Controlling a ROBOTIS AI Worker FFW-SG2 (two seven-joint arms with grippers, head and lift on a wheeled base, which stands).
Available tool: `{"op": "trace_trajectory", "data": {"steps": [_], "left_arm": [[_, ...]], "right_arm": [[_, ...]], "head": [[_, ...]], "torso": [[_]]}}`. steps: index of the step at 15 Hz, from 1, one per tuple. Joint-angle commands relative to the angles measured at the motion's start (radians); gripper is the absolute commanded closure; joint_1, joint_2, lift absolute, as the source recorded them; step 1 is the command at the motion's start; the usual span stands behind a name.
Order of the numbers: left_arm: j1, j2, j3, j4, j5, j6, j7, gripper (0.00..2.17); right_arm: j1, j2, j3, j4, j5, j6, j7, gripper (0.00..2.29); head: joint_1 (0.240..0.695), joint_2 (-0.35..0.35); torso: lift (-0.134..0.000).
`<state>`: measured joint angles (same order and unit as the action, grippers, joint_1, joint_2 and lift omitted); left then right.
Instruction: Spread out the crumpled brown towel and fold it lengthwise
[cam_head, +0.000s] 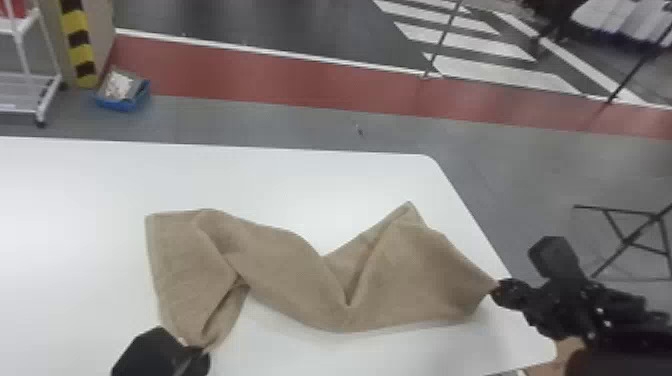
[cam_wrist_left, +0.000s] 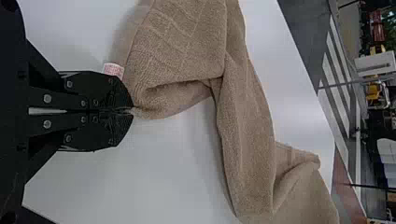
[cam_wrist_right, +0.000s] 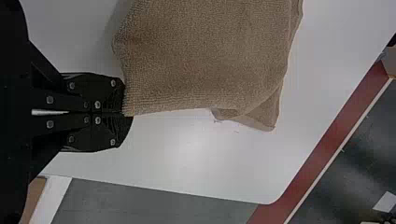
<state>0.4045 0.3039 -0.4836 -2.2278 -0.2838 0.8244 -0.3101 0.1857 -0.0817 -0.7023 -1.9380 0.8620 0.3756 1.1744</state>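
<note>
Two grippers each hold a bit of the brown towel (cam_head: 300, 270). The left gripper (cam_head: 204, 351) is closed on a corner at the towel's left end, toward the table's near edge; in the left wrist view a small label (cam_wrist_left: 113, 70) sits on the hem just beside its fingertips. The right gripper (cam_head: 496, 291), at the table's right edge, has its fingers pressed together on the corner at the towel's other end.

Between them the towel lies crumpled across the white table (cam_head: 75, 200), with folds at its left end, a twisted middle and a deep crease right of the middle. One corner peaks toward the table's far right corner, and the right part spreads broader and smoother.

Beyond the far edge, on the floor, stand a blue bin (cam_head: 122, 104), a white cart (cam_head: 30, 75) and a yellow-and-black striped post (cam_head: 76, 42). A black metal frame (cam_head: 631, 239) stands off the right edge.
</note>
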Motion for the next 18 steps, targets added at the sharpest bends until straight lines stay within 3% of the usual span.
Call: {"op": "trace_trajectory", "data": {"steps": [1,5,9,11,15,18], "left_arm": [[0.01,0.001,0.03,-0.016,0.008,0.0,-0.004,1.44],[0.033,0.003,0.158,-0.184,0.022,0.147,-0.053,1.44],[0.037,0.001,0.304,-0.314,0.072,0.236,-0.083,1.44],[0.01,0.001,0.39,-0.343,0.115,0.27,-0.098,1.44],[-0.082,-0.017,0.548,-0.351,0.183,0.344,-0.15,1.44],[-0.116,-0.052,0.613,-0.334,0.206,0.374,-0.185,1.44]], "right_arm": [[0.001,0.002,-0.013,-0.021,-0.021,0.004,0.001,1.28],[0.0,-0.001,-0.014,-0.142,-0.121,0.145,0.008,1.28],[-0.035,-0.003,0.0,-0.297,-0.267,0.428,-0.005,1.16],[-0.066,-0.02,0.02,-0.332,-0.276,0.529,-0.013,1.16],[-0.161,-0.09,0.047,-0.314,-0.276,0.854,-0.041,1.16],[-0.189,-0.13,0.073,-0.242,-0.258,1.041,-0.056,1.16]], "head": [[0.695,-0.35],[0.695,-0.35],[0.695,-0.35],[0.695,-0.35],[0.695,-0.35],[0.695,-0.35]], "torso": [[-0.124],[-0.124],[-0.124],[-0.124],[-0.124],[-0.124]]}}
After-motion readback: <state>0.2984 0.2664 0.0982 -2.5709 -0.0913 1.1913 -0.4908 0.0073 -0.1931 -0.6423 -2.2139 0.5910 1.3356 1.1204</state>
